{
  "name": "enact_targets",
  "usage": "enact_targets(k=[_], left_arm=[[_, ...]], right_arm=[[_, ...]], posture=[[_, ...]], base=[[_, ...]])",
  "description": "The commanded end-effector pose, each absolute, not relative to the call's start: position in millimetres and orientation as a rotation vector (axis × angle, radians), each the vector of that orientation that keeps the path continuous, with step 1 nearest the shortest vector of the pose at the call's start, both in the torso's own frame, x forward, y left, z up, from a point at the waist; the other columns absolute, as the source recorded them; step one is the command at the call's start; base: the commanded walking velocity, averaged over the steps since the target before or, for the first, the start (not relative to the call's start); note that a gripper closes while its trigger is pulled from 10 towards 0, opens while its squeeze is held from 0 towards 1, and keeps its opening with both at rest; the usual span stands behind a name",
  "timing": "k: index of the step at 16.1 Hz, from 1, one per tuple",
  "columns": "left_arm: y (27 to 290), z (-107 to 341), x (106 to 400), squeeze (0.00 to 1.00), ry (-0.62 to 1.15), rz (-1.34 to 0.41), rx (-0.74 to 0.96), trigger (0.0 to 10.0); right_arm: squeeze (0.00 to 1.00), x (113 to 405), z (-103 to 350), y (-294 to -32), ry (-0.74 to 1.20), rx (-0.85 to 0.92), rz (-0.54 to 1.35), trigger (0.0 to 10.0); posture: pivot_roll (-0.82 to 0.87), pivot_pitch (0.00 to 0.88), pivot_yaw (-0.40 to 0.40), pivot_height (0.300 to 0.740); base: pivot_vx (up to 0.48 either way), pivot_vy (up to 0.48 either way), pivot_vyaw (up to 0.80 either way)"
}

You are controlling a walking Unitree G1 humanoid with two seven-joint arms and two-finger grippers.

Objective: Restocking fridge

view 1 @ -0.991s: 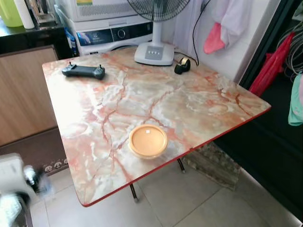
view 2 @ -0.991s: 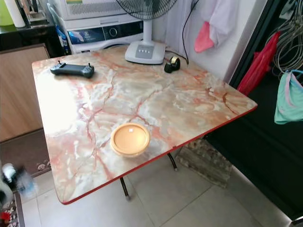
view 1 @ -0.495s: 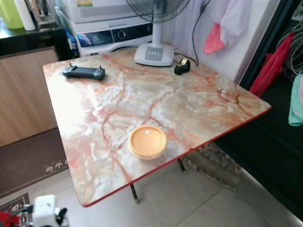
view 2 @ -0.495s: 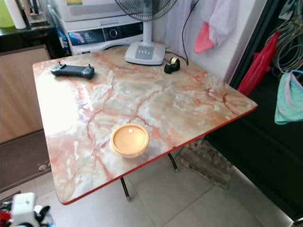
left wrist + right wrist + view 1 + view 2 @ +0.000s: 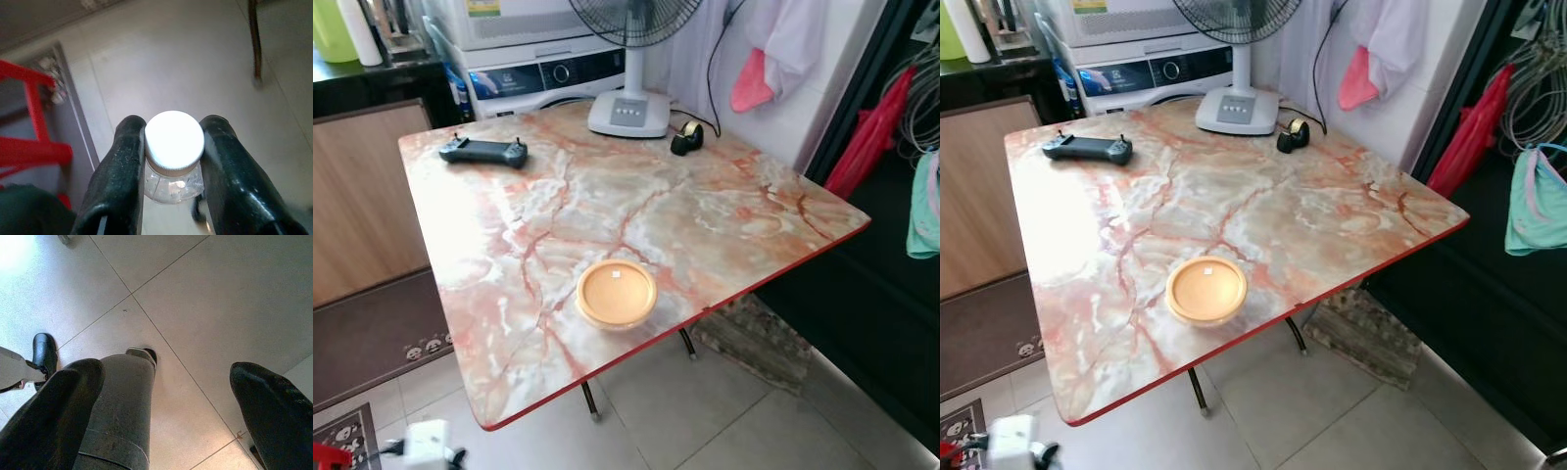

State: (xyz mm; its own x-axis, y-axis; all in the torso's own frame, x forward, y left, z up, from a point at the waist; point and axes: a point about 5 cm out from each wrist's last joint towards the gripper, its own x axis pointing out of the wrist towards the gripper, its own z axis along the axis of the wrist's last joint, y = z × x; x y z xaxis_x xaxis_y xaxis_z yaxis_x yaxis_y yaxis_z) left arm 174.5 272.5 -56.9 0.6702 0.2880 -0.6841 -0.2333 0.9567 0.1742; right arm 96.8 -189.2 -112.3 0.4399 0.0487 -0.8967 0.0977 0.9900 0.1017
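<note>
While gripped between left end effector [image 5: 173, 161] fingers, white-capped bottle [image 5: 174, 142], right end effector [image 5: 161, 396] spread empty.

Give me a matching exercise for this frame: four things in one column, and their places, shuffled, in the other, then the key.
Things:
1. orange lidded container
2. black controller
3. tape dispenser
4. white-capped bottle

Places:
A. beside the fan base
B. between the left gripper fingers
C. near the table front edge
D. far left part of the table

Pairs: 1-C, 2-D, 3-A, 4-B
</note>
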Motion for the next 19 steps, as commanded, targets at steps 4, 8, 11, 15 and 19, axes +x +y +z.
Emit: enact_targets(k=[4, 8, 11, 15, 19], left_arm=[[256, -74, 163, 0.0, 0.906, 0.198, 0.137, 10.0], [256, -78, 157, 0.0, 0.925, 0.217, 0.15, 10.0], [261, -78, 154, 0.0, 0.929, 0.259, 0.135, 10.0], [263, -78, 152, 0.0, 0.933, 0.275, 0.132, 10.0], [263, -78, 151, 0.0, 0.934, 0.278, 0.131, 10.0]], right_arm=[[0.0, 94, -113, -190, 1.118, 0.179, -0.063, 10.0], [0.0, 95, -112, -191, 1.128, 0.105, 0.012, 10.0], [0.0, 96, -112, -190, 1.103, 0.11, 0.015, 10.0], [0.0, 97, -111, -192, 1.055, 0.175, -0.075, 10.0], [0.0, 97, -111, -192, 1.047, 0.195, -0.096, 10.0]], posture=[[0.13, 0.0, -0.037, 0.74], [0.12, 0.0, -0.022, 0.74], [0.09, 0.0, -0.013, 0.74], [0.08, 0.0, -0.015, 0.74], [0.08, 0.0, -0.015, 0.74]], base=[[0.0, 0.0, 0.0], [0.0, 0.0, 0.0], [0.0, 0.0, 0.0], [0.0, 0.0, 0.0], [0.0, 0.0, 0.0]])
